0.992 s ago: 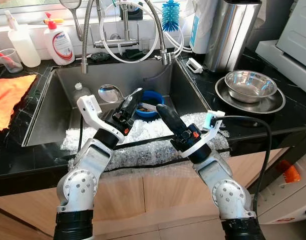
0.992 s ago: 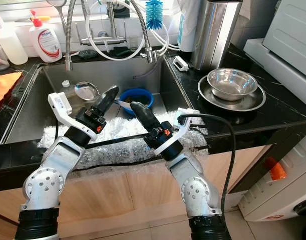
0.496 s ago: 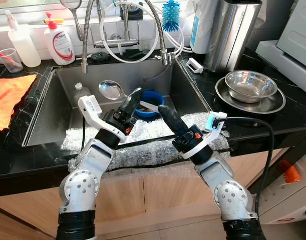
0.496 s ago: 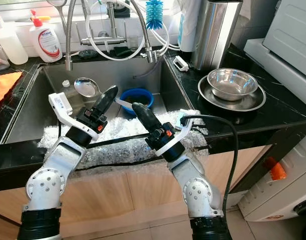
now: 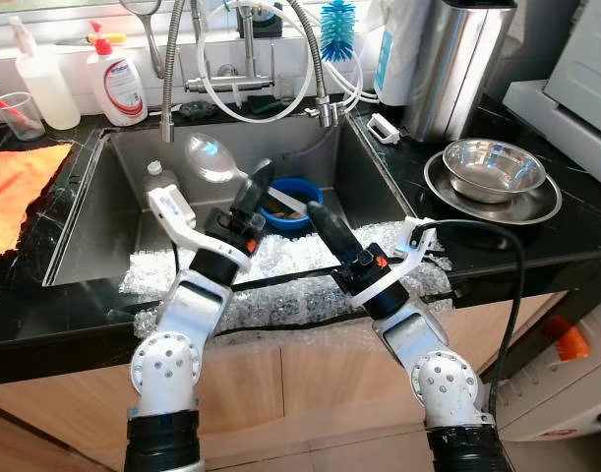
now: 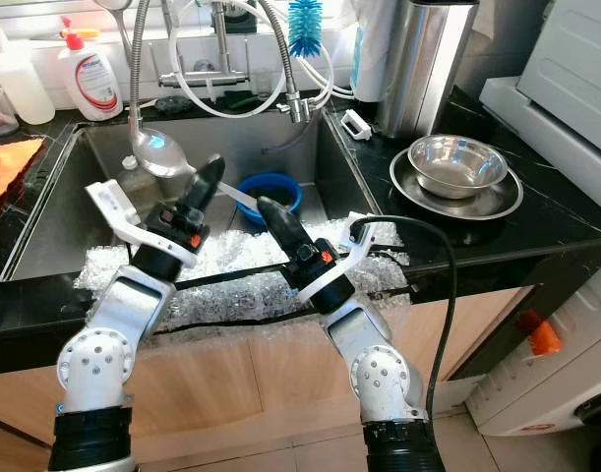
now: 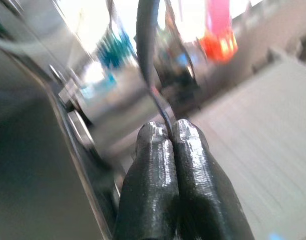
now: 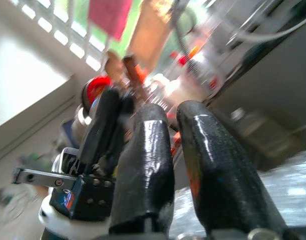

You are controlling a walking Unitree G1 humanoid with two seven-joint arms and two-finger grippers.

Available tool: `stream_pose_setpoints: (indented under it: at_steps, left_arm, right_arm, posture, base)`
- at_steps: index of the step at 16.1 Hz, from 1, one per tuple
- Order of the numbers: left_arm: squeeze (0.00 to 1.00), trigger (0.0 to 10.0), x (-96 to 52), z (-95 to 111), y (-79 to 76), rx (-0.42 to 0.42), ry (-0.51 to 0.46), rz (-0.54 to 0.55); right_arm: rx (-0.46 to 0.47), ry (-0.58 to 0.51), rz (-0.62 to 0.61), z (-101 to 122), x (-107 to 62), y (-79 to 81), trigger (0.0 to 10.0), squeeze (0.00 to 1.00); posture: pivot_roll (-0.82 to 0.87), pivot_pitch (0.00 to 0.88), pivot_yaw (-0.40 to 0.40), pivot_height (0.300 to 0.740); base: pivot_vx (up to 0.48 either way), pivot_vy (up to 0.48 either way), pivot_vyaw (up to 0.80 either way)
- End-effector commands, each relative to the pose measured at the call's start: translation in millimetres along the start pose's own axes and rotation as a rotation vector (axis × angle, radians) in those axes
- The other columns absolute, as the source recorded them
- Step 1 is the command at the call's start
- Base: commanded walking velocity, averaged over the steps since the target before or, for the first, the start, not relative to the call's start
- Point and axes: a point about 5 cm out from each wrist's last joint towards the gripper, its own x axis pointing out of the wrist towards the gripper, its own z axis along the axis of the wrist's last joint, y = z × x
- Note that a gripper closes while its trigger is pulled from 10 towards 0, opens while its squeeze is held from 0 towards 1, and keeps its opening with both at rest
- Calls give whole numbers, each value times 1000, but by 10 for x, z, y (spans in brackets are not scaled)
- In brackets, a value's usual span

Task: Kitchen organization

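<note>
Black stone makes up the table [image 5: 457,251] around our steel sink [image 5: 123,211], and a sheet of bubble wrap [image 5: 280,270] lies over the sink's front edge. Our left hand [image 5: 259,182] is raised above the sink with its fingers [image 7: 158,150] pressed together on the thin handle of a ladle [image 5: 210,157], whose shiny bowl stands up and away from the hand, towards the tap hoses [image 5: 251,74]. Just beside it, our right hand [image 5: 320,216] points up over the wrap; its two fingers [image 8: 147,150] sit close with a narrow gap between them (whether they are fully together we cannot tell), and we see nothing held in them. A blue bowl [image 5: 292,202] rests in the sink behind both hands, with the ladle's handle in front of it. On the table to the right, a steel bowl [image 5: 492,165] sits on a steel plate [image 5: 448,192] near a tall steel canister [image 5: 452,64]. To the left, an orange cloth [image 5: 15,192] lies beside the sink, and soap bottles [image 5: 118,84] stand along the back.
</note>
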Motion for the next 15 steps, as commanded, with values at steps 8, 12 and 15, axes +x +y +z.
stream_pose_setpoints:
  at_steps: [8, 12, 15]
  left_arm:
    - [0, 471, -36, 584, 230, 32, -362, 208]
    - [0, 10000, 35, 772, 276, 568, -307, 325]
    - [0, 10000, 109, 685, 301, 718, -246, 325]
  right_arm:
    - [-301, -11, -210, 186, -177, -124, 10000, 0]
    - [-863, -130, -329, 576, -64, 90, 10000, 0]
    - [-907, -201, -322, 611, -6, 210, 10000, 0]
  posture:
    - [12, 0, -11, 740]
    - [-1, 0, -5, 740]
    - [-4, 0, -2, 740]
  base:
    - [0, 0, 0]
    - [0, 0, 0]
    - [0, 0, 0]
